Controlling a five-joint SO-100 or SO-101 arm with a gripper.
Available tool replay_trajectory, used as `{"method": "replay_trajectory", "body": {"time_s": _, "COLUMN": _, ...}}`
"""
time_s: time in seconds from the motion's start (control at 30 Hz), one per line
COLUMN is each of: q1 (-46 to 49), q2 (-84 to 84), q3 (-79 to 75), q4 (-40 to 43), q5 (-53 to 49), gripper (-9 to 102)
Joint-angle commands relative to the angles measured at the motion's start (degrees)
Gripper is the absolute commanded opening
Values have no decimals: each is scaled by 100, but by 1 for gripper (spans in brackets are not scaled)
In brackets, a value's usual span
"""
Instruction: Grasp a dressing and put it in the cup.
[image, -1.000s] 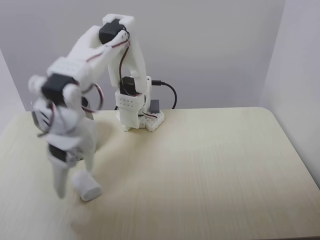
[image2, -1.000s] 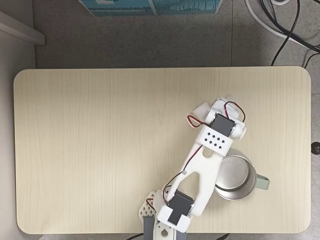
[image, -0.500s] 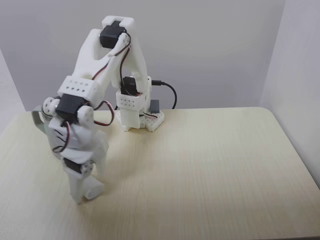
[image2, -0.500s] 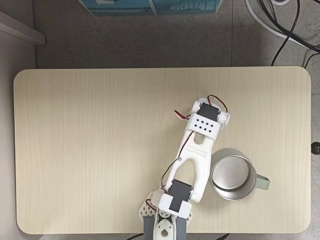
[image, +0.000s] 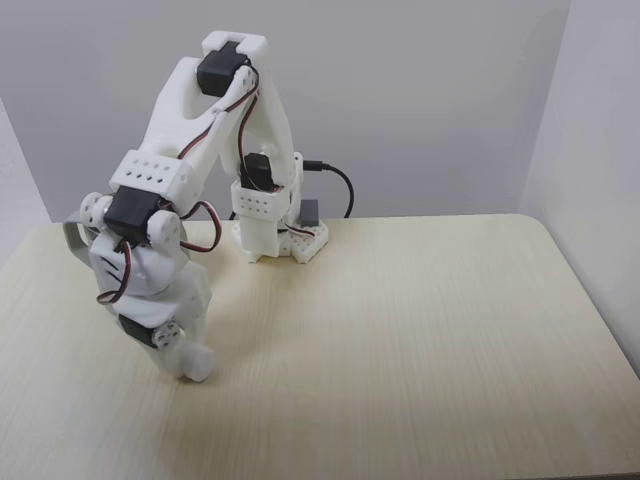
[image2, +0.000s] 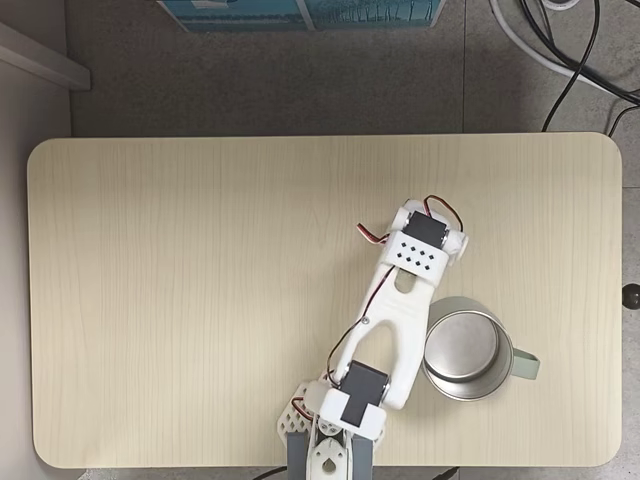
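In a fixed view from the front, my white gripper (image: 186, 360) hangs low over the table's left part, shut on the dressing (image: 199, 363). The dressing is a small white roll, and its rounded end sticks out to the right of the fingers. Of the cup, a grey handle (image: 70, 235) shows behind the arm, while its body is hidden. In the fixed view from above, the cup (image2: 510, 352) stands by the near right edge, steel inside and handle pointing right. There the wrist (image2: 425, 242) sits just above and left of the cup and covers the fingers and the roll.
The arm's base (image: 280, 235) stands at the table's back edge with a black cable (image: 340, 185) behind it. The pale wood table (image2: 180, 300) has rounded corners. Grey walls close it in at the back and right in the front view.
The gripper came down around the roll lying on the table, closed on it, then drew back a little towards the cup, taking the roll along.
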Motion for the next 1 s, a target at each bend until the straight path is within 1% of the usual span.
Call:
{"method": "replay_trajectory", "body": {"time_s": 0.0, "q1": -97, "q2": -413, "q3": 272, "q4": 396, "q5": -26, "gripper": -2}}
{"method": "replay_trajectory", "body": {"time_s": 0.23, "q1": 202, "q2": -1125, "q3": 1916, "q4": 2153, "q5": -88, "gripper": -2}}
{"method": "replay_trajectory", "body": {"time_s": 0.4, "q1": 580, "q2": -2206, "q3": 2206, "q4": 2839, "q5": -264, "gripper": -2}}
{"method": "replay_trajectory", "body": {"time_s": 0.5, "q1": 1002, "q2": -2531, "q3": 2443, "q4": 3234, "q5": -413, "gripper": -2}}
{"method": "replay_trajectory", "body": {"time_s": 0.63, "q1": 1714, "q2": -2795, "q3": 2391, "q4": 3524, "q5": -729, "gripper": -2}}
{"method": "replay_trajectory", "body": {"time_s": 0.97, "q1": 3832, "q2": -3278, "q3": 1459, "q4": 3568, "q5": -2092, "gripper": -1}}
